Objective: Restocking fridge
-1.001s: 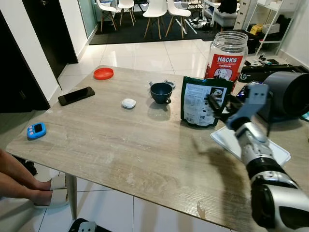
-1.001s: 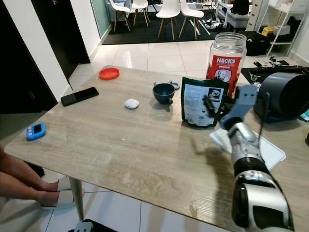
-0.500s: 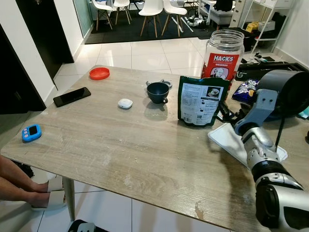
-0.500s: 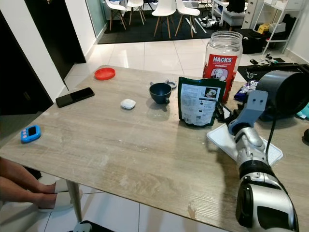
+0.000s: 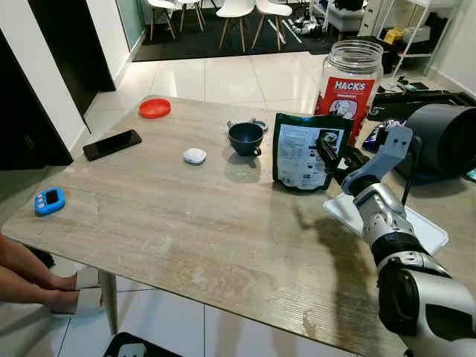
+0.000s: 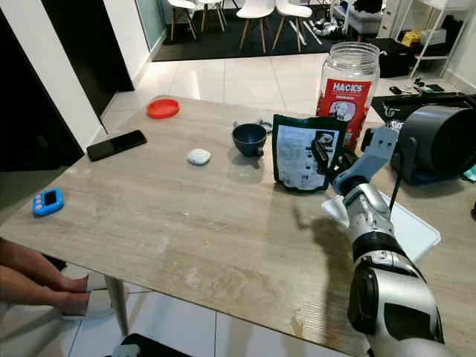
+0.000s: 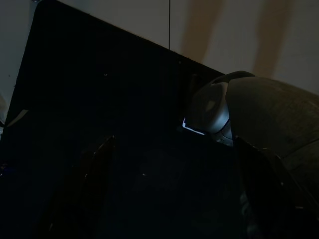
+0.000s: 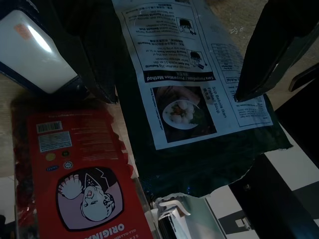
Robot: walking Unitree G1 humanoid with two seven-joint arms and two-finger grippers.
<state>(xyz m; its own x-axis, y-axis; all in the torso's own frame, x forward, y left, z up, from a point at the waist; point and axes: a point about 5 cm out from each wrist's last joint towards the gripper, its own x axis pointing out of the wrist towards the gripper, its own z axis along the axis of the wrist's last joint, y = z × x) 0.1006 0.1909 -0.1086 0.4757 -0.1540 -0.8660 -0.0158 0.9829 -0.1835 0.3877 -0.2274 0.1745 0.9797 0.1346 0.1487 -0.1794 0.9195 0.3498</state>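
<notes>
Left claw (image 7: 174, 189) hangs in shade, too dark to judge fingers. Dark green standing foil pouch (image 5: 300, 151) sits upright mid wooden table (image 5: 186, 223). Right claw (image 5: 332, 160), fingers spread, at pouch's right edge; contact unclear.

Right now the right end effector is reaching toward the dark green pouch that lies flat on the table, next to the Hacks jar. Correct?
Not quite: the dark green pouch stands upright rather than lying flat, as the left eye view shows. The rest holds: the right end effector is reaching toward it, fingers open, and the Hacks jar stands beside it on the table.
</notes>
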